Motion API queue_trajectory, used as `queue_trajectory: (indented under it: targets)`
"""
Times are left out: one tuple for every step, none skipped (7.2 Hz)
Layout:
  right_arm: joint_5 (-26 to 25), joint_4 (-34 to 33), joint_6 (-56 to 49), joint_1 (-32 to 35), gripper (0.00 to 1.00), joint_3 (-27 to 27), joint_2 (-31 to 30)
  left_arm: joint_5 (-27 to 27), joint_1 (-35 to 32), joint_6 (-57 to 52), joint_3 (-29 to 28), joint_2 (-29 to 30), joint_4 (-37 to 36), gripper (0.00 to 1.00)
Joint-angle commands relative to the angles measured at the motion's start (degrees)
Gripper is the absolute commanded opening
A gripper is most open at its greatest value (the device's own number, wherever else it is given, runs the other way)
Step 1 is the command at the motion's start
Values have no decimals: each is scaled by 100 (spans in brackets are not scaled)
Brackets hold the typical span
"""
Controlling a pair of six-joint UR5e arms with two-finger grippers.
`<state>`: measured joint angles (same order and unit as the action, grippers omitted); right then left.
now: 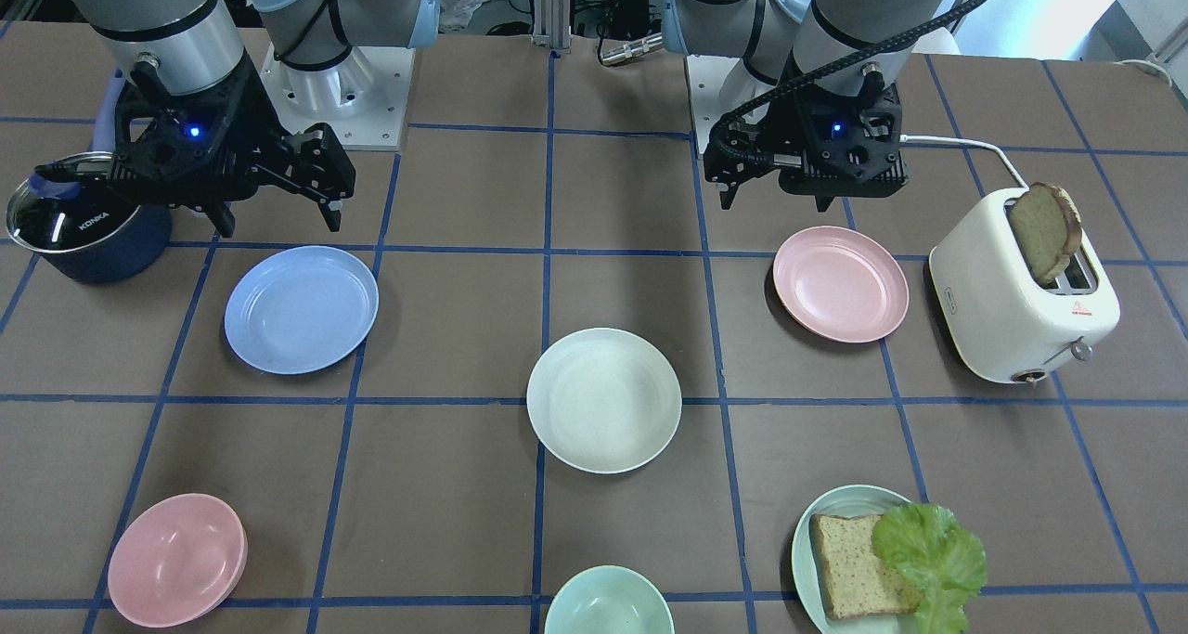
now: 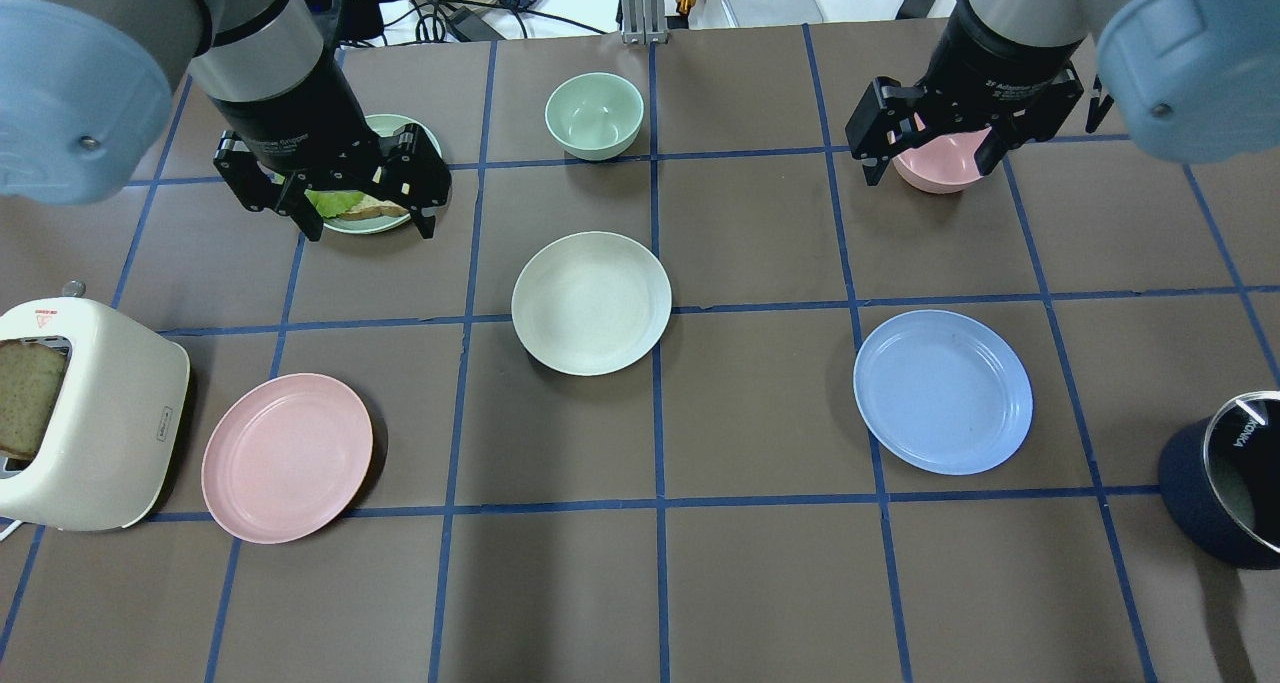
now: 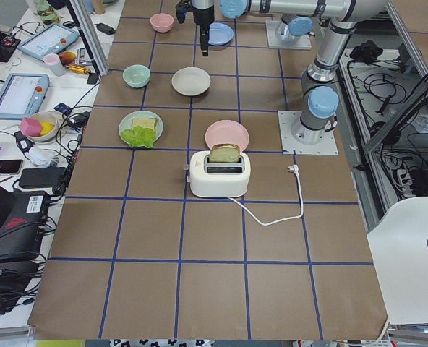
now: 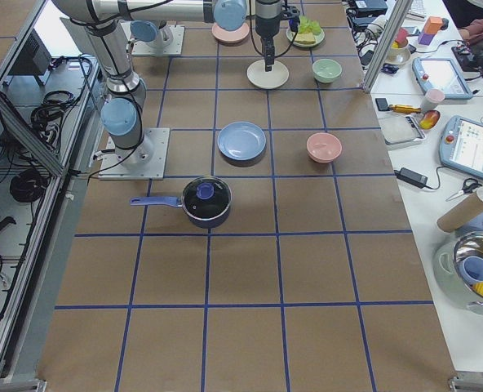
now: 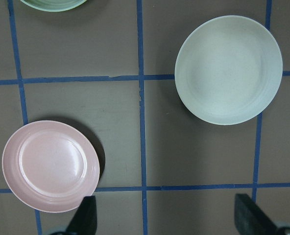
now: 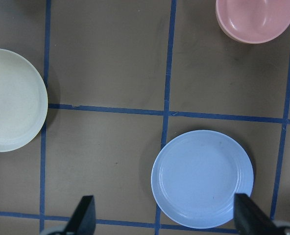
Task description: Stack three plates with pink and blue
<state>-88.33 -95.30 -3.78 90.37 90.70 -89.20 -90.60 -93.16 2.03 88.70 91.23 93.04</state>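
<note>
The three plates lie apart on the brown table. The pale pink plate [image 2: 287,458] is at the left by the toaster and shows in the left wrist view [image 5: 51,166]. The cream-white plate [image 2: 591,302] is in the middle. The light blue plate [image 2: 942,391] is at the right and shows in the right wrist view [image 6: 202,178]. My left gripper [image 2: 365,208] is open and empty, high above the table beyond the pink plate. My right gripper [image 2: 930,163] is open and empty, high above the table beyond the blue plate.
A white toaster [image 2: 85,413] with a bread slice stands at the left edge. A mint plate [image 1: 817,523] holds bread and lettuce. A pink bowl [image 1: 176,560] and a mint bowl [image 2: 594,115] sit on the far side. A dark blue lidded pot [image 2: 1230,493] is at the right edge.
</note>
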Motion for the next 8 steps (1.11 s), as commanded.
queue_trajectory:
  targets:
    - [-9,3,0,-2,100,0,0,-19,25,-54,-2,0,3,100]
    - [0,3,0,-2,100,0,0,-19,34,-228,16,0,3,100]
    - [-9,3,0,-2,100,0,0,-19,34,-369,16,-8,3,100]
    - [0,-6,0,-2,100,0,0,-10,26,-309,33,0,3,100]
    - [0,3,0,-2,100,0,0,34,26,-309,42,-26,12,100]
    - [0,-6,0,-2,100,0,0,-1,43,-343,60,-70,82,100]
    - [-9,3,0,-2,100,0,0,-36,61,-379,260,-70,91,100]
    - [0,3,0,-2,100,0,0,16,226,-362,767,52,-231,100]
